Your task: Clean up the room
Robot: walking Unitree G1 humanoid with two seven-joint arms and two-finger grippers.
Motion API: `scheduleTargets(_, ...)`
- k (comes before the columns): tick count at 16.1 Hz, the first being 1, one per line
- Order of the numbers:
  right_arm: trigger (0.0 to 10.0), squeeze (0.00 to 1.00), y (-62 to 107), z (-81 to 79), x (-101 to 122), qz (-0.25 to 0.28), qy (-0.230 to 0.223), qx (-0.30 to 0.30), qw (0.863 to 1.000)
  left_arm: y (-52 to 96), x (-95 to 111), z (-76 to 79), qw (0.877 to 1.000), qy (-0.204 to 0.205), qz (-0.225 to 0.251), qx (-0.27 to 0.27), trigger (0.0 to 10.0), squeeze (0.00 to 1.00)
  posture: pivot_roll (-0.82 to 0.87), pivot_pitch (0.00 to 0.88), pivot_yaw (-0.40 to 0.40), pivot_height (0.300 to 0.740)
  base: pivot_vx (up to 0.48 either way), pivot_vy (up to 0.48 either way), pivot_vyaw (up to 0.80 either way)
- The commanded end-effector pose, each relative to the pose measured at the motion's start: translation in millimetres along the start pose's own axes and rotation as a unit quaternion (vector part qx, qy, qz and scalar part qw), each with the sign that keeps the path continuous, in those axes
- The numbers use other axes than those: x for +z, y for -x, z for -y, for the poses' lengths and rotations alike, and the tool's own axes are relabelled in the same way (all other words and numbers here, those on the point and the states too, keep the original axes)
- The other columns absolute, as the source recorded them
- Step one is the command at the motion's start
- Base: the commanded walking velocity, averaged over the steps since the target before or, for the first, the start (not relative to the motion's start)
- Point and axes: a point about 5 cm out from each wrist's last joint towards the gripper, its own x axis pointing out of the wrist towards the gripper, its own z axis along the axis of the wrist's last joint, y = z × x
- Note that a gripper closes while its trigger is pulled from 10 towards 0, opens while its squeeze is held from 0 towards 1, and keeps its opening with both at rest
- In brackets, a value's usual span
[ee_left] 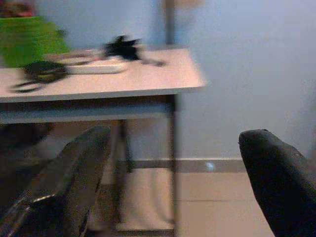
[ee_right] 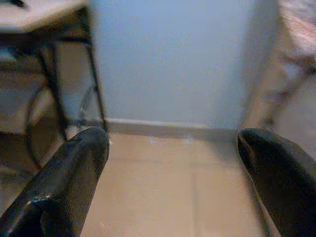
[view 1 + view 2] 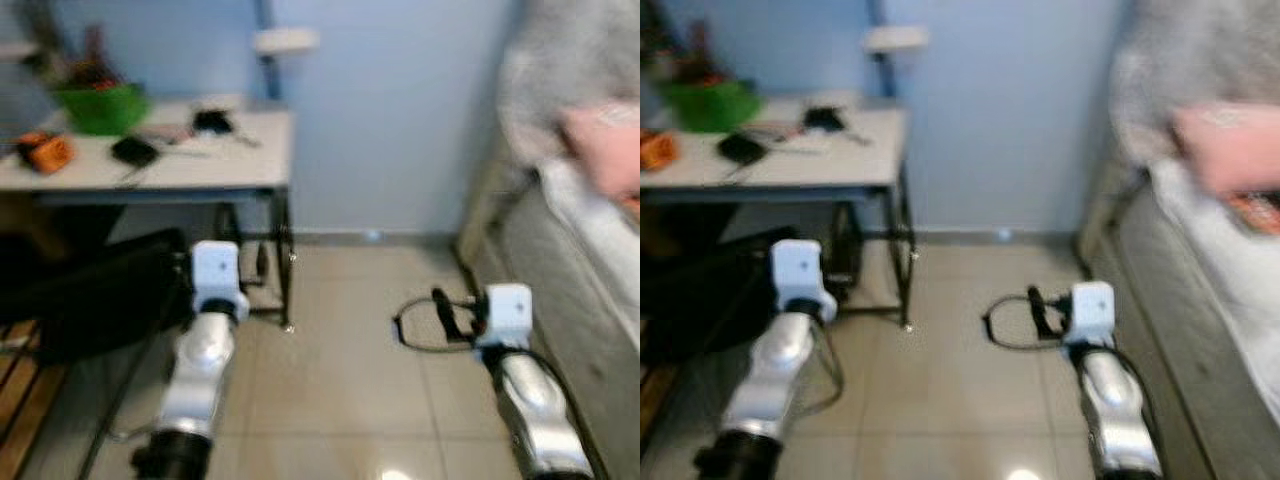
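1. Left gripper held out w/ fingers spread wide, nothing between them; right gripper likewise wide apart and empty, both high over the tiled floor.
2. Ahead of the left gripper, slightly to its left: white table against the blue wall, cluttered w/ a green bowl, an orange item, a black pouch and a dark tangle that's prob. cables. This looks like the stuff to tidy; blur makes exact IDs impossible.
3. To the right gripper's right: bed w/ a pink object on top and a grey blanket or garment above it, too smeared to say which.
4. Just left of the left arm: a dark bag or seat, unclear.
5. Risk, as judged: frames are blurred, so robot prob. in motion; a table leg stands near the left gripper's line and could be clipped.
6. Risk no. 2: reaching into the clutter w/ open fingers could snag the cables and drag neighbours off the edge.
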Motion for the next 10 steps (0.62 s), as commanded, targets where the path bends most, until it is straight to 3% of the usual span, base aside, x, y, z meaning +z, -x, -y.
scheduleTargets(1,10.0,0.15,2.4,0.8,-4.0,-0.008,0.004,-0.003,1.0,-2.5,-0.2,-1.8,1.0,0.001,-0.004,0.001,10.0,0.0,-0.18,0.0,0.049,0.74,0.465,0.0,0.0)
scheduleTargets(2,10.0,0.15,3.4,2.3,-5.3,-0.012,0.007,-0.007,1.0,-2.7,-3.0,0.7,1.0,0.008,-0.02,0.004,10.0,0.0,-0.19,0.0,0.048,0.74,0.45,0.0,0.0)
scheduleTargets(3,10.0,0.14,11.4,6.5,-4.7,-0.011,0.039,0.006,0.999,3.7,-11.5,2.9,0.998,0.037,-0.049,0.0,10.0,0.0,-0.19,0.0,0.045,0.74,0.0,0.0,0.0)
scheduleTargets(5,10.0,0.15,31.5,32.4,-25.6,-0.066,0.071,-0.003,0.995,32.3,-33.7,18.2,0.992,0.009,-0.081,-0.097,10.0,0.0,-0.19,0.0,0.043,0.74,0.0,0.0,0.0)
scheduleTargets(7,10.0,0.16,30.7,26.6,-33.6,-0.082,0.061,0.004,0.995,30.6,-19.7,36.4,0.99,0.036,-0.051,-0.125,10.0,0.0,-0.18,0.0,0.038,0.74,0.0,0.0,0.0)
scheduleTargets(10,10.0,0.16,30.9,19.7,-34.2,-0.077,0.057,0.013,0.995,29.2,-15.5,34.4,0.99,0.037,-0.05,-0.125,10.0,0.0,-0.17,0.0,0.029,0.74,0.0,0.0,0.0)
